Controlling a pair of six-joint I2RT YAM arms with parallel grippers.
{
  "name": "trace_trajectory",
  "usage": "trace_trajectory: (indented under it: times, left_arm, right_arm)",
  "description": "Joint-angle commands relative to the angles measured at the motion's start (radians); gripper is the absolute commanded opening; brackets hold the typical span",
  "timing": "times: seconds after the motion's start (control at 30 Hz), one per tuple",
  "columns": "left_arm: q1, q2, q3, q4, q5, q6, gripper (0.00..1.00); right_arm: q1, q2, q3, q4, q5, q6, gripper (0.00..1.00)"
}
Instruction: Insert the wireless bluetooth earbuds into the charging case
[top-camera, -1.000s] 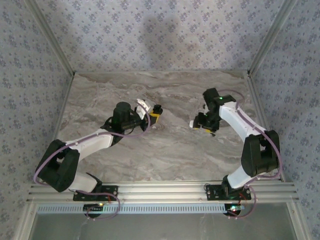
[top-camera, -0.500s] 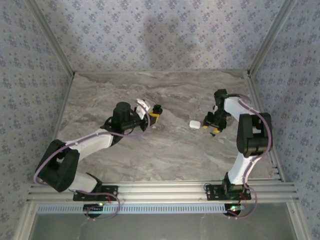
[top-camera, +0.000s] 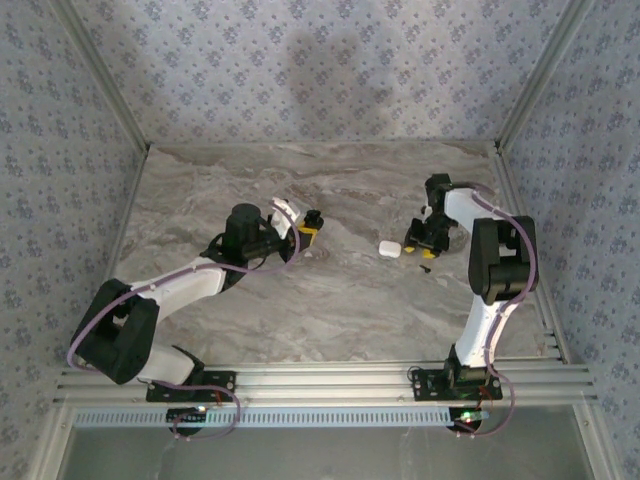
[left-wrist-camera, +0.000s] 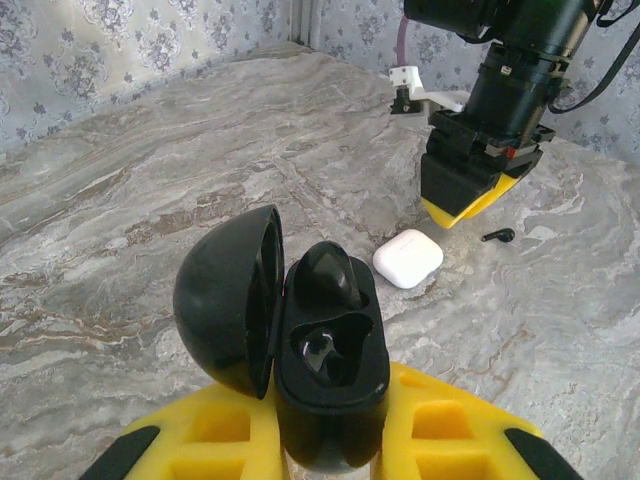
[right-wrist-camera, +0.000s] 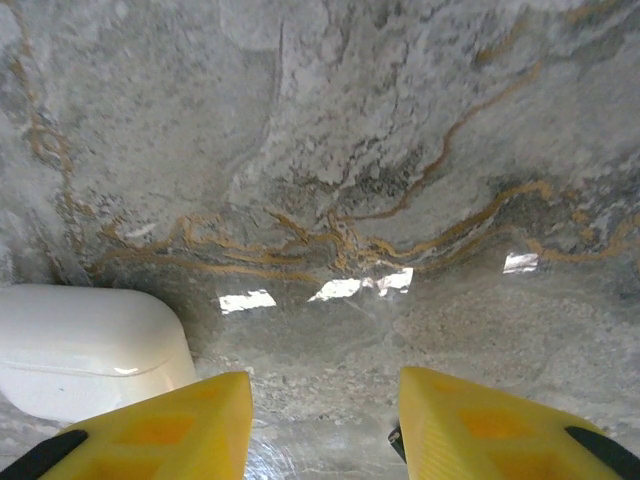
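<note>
Two arms: left pincer (left-wrist-camera: 330, 445) grips the open charging case (left-wrist-camera: 330, 355) (lid aside); right pincer (right-wrist-camera: 325, 412) points down, half-parted.

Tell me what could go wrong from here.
1. The loose earbud lies on the marble beside the right claw, not centred between its tips; closing here may miss or flick it away.
2. The white case sits close to that claw and could get knocked.
3. The black charging case in the left claw has one small empty slot; a skewed bud may not seat.
</note>
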Motion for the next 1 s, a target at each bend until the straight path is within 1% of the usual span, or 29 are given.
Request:
trace_trajectory:
  times: [0.0, 0.37, 0.63, 0.8, 0.9, 0.97]
  left_arm:
    - [0.004, -0.021, 0.004, 0.011, -0.004, -0.012, 0.06]
    - [0.003, -0.027, -0.001, 0.005, -0.005, -0.014, 0.06]
    - [0.004, -0.033, -0.004, 0.002, -0.002, -0.015, 0.06]
    - [0.004, -0.038, -0.006, -0.003, -0.002, -0.017, 0.06]
    - [0.004, -0.043, -0.007, -0.004, -0.002, -0.016, 0.06]
    - [0.004, -0.045, -0.005, -0.004, 0.000, -0.015, 0.06]
  right_arm:
    - [0.008, 0.017, -0.025, -0.023, -0.019, -0.009, 0.41]
    - [0.039, -0.001, -0.072, -0.064, -0.009, -0.020, 0.35]
    - [0.059, -0.091, -0.142, -0.122, 0.012, -0.013, 0.35]
    - [0.053, -0.209, -0.187, -0.140, -0.008, 0.046, 0.38]
    - [0.026, -0.273, -0.221, -0.126, -0.014, 0.086, 0.42]
    - [-0.003, -0.292, -0.230, -0.124, -0.008, 0.082, 0.43]
